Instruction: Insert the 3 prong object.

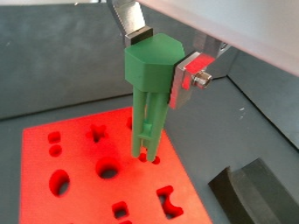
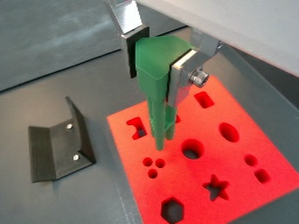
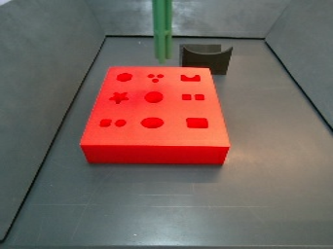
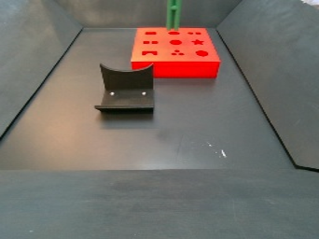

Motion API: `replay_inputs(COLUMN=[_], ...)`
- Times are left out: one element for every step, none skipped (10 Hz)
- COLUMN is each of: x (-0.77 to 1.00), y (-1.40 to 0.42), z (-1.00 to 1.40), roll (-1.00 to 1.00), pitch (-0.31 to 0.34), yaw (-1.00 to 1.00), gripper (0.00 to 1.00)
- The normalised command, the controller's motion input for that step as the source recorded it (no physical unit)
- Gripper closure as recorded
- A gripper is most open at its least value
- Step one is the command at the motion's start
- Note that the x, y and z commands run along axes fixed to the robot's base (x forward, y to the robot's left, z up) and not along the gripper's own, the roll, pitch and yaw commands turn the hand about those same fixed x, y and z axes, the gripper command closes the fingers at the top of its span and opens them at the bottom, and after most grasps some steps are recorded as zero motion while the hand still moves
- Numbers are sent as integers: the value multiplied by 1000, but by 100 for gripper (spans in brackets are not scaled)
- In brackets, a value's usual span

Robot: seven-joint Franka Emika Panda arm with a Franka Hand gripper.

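Observation:
My gripper (image 1: 160, 57) is shut on the hexagonal head of the bright green 3 prong object (image 1: 146, 96), seen in both wrist views (image 2: 158, 96). The piece hangs upright, prongs down, over the flat red block (image 1: 70, 175) with shaped holes. The prong tips sit just above the block, close to its three small round holes (image 2: 152, 164). In both side views the green piece (image 3: 163, 29) (image 4: 174, 14) stands over the red block's (image 3: 156, 122) far edge and runs out of the frame. The gripper itself is out of view there.
A dark grey block with a curved notch (image 3: 205, 58) stands just beyond the red block's far right corner and also shows in a wrist view (image 1: 251, 192). The fixture (image 4: 125, 89) stands on the floor beside the red block (image 4: 174, 51). Grey walls enclose the floor.

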Motion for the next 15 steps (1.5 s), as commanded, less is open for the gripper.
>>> replay_inputs(x=[0, 243, 0, 0, -3, -123, -34, 0, -17, 0, -6, -29, 0, 0, -23], y=[0, 0, 0, 94, 189, 386, 391, 189, 0, -120, -123, -94, -37, 0, 60], z=[-309, -469, -309, -251, -229, -97, -43, -97, -86, -154, -180, -194, -177, -146, -100], roll=[164, 77, 0, 0, -11, -126, -137, -116, -100, 0, 0, 0, 0, 3, 0], pitch=[31, 136, 59, 53, 61, 26, 11, 0, -16, -3, -3, -6, -6, 0, 0], yaw=[166, 26, 0, 0, 0, 40, 257, 266, 117, 46, 6, 0, 0, 0, 0], gripper=[100, 100, 100, 100, 100, 100, 100, 100, 100, 100, 100, 100, 100, 100, 100])
